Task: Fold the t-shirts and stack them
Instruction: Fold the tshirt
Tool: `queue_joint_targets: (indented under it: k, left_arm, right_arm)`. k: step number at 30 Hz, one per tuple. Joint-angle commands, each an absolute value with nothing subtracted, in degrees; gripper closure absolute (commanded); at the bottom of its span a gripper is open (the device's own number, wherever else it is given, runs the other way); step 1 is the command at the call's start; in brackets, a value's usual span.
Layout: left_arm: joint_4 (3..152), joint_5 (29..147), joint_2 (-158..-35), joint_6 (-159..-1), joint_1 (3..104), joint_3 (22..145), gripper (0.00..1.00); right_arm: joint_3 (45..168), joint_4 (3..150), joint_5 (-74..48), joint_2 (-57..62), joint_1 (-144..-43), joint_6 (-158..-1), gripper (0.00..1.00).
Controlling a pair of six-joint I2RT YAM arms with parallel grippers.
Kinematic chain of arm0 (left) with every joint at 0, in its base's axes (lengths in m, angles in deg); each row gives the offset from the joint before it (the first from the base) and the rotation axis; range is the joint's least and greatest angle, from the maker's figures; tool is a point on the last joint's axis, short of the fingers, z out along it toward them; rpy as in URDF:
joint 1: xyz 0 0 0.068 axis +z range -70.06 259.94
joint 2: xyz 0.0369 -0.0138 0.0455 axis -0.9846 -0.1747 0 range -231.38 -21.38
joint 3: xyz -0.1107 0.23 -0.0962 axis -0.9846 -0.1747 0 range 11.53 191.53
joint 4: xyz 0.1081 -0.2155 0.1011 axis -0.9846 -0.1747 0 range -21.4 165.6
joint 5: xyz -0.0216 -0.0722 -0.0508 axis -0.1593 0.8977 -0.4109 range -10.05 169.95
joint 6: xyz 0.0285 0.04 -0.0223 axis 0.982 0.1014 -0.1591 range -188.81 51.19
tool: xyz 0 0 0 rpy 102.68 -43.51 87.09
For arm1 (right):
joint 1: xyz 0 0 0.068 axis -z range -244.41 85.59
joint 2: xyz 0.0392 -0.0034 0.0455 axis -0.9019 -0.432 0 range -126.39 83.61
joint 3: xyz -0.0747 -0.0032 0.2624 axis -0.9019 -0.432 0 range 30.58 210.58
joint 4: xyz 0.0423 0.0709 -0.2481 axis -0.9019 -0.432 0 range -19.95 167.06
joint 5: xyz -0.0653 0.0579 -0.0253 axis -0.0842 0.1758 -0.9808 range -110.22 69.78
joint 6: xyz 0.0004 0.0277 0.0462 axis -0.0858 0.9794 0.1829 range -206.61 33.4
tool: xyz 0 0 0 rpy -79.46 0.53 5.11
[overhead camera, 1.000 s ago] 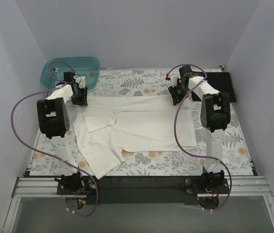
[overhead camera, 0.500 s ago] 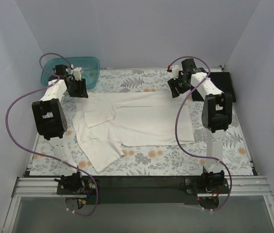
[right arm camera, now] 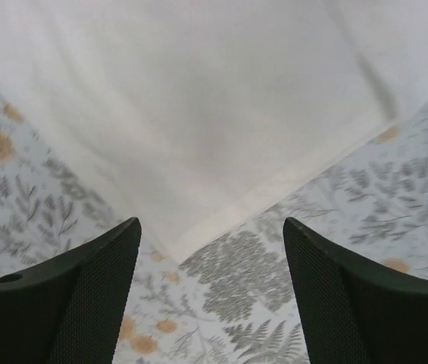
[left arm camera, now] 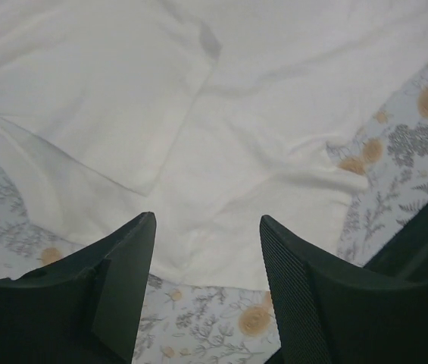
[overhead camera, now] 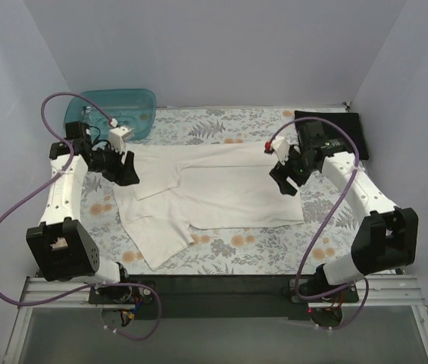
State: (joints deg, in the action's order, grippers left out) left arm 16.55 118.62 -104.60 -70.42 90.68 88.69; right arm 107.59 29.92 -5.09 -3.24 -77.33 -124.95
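- T-shirts: two. The cream-white t-shirt [overhead camera: 229, 189] lies flat on the tabletop between the two tools. The black t-shirt [overhead camera: 348, 123] lies beyond the right tool in the far right corner, with the right arm crossing in front of part of it.
- Tools: two.
- The left tool [overhead camera: 129, 174] hangs over the left edge of the cream-white t-shirt. Its jaws are spread with nothing between them. One sleeve lies folded onto the shirt body just beside it.
- The right tool [overhead camera: 288, 182] hangs over the right edge of the same shirt. Its jaws are spread wide and hold nothing. A corner of the shirt's hem sits below the gap.
- Tub: one. The teal tub [overhead camera: 111, 108] stands beyond the left tool in the far left corner.
- Cloth: one. The floral cloth [overhead camera: 274, 250] covers the tabletop beneath both shirts.
- Cables: two, purple, one per arm. The left cable [overhead camera: 70, 97] loops across the tub in the top view.
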Motion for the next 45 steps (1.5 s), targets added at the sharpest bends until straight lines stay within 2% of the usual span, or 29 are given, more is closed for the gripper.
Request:
queue_joint_targets:
  k: [1, 2, 4, 5, 6, 10, 17, 26, 30, 33, 36, 37, 39, 40, 45]
  left_arm:
    - [4.2, 124.9, -102.6, -62.1, 90.9, 84.9, 0.43]
    - [3.1, 126.0, -102.0, -62.1, 90.8, 84.1, 0.42]
    - [3.0, 126.3, -100.0, -62.1, 90.8, 81.6, 0.42]
    - [3.3, 126.4, -99.3, -62.7, 90.9, 81.0, 0.42]
    - [4.1, 126.3, -98.6, -63.1, 90.8, 80.4, 0.42]
    - [6.0, 125.7, -96.4, -64.8, 90.8, 77.8, 0.42]
    - [6.6, 123.0, -95.9, -65.0, 90.8, 76.3, 0.42]
    - [8.0, 121.0, -95.8, -65.8, 90.9, 75.0, 0.41]
    - [8.1, 119.9, -95.0, -63.3, 90.8, 72.9, 0.41]
    - [8.5, 118.4, -94.7, -63.4, 90.8, 72.0, 0.41]
    - [4.8, 120.0, -96.3, -60.3, 90.8, 73.5, 0.41]
    - [4.1, 119.9, -96.5, -58.5, 90.8, 73.2, 0.41]
    - [4.9, 117.9, -96.2, -56.8, 90.9, 70.8, 0.42]
    - [5.4, 117.4, -95.7, -55.7, 90.8, 69.8, 0.42]
    - [9.9, 114.2, -91.7, -46.5, 90.8, 63.7, 0.43]
  right_arm:
    - [97.4, 23.4, -6.5, 2.3, -78.8, -132.6, 0.19]
    - [93.4, 22.7, -6.8, 5.4, -79.0, -133.3, 0.27]
    - [89.9, 22.4, -8.6, 7.9, -79.7, -134.2, 0.35]
    - [88.4, 22.5, -9.2, 9.8, -79.8, -134.8, 0.45]
    - [85.3, 22.6, -10.2, 10.6, -80.0, -135.0, 0.48]
    - [80.2, 24.8, -12.1, 11.4, -80.4, -135.5, 0.49]
    - [78.5, 31.6, -13.7, 6.1, -80.6, -135.2, 0.50]
    - [75.8, 37.3, -16.2, 2.3, -81.4, -136.0, 0.45]
    - [73.7, 40.7, -17.9, 0.9, -81.7, -136.4, 0.46]
    - [72.3, 42.7, -18.6, 0.3, -81.7, -136.5, 0.52]
    - [71.7, 43.9, -19.3, -0.1, -81.7, -136.5, 0.66]
    - [71.6, 44.4, -19.5, -0.5, -81.7, -136.4, 0.77]
    - [71.7, 44.6, -19.9, -0.8, -81.6, -136.1, 0.89]
    - [71.8, 44.7, -19.9, -1.0, -81.7, -136.0, 0.98]
    - [72.4, 43.9, -19.6, -0.1, -81.7, -135.8, 0.99]
